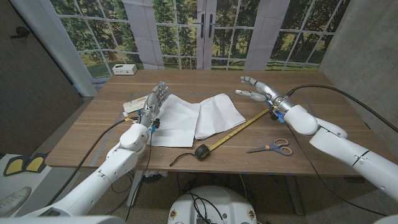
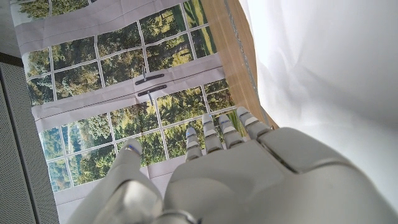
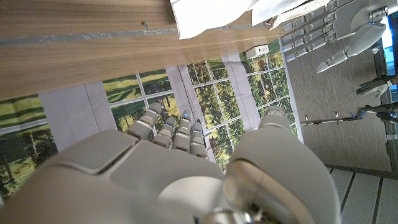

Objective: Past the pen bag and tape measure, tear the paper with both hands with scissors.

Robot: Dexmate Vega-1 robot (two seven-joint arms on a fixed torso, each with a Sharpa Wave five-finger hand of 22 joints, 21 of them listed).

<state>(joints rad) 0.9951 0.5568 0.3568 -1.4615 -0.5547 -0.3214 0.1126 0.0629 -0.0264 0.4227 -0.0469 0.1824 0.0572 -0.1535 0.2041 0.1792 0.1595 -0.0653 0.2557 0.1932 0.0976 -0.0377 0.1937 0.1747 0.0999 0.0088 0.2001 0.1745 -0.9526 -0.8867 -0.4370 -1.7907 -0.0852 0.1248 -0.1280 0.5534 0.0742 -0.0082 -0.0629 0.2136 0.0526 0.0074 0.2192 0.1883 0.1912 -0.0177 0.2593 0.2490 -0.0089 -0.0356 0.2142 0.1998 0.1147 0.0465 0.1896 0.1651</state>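
Note:
White paper lies in the middle of the wooden table, seemingly as two overlapping sheets. My left hand stands open at the paper's left edge, fingers apart and pointing away from me, holding nothing. My right hand hovers open past the paper's right side, fingers pointing left. Scissors with blue and orange handles lie near the front right. A black tape measure sits at the front, its yellow tape running toward my right wrist. A pale flat bag lies beside my left hand. The left wrist view has my left hand next to the paper.
A small white box stands at the table's far left corner. Window-print panels back the table. In the right wrist view my right hand faces the left hand across the paper.

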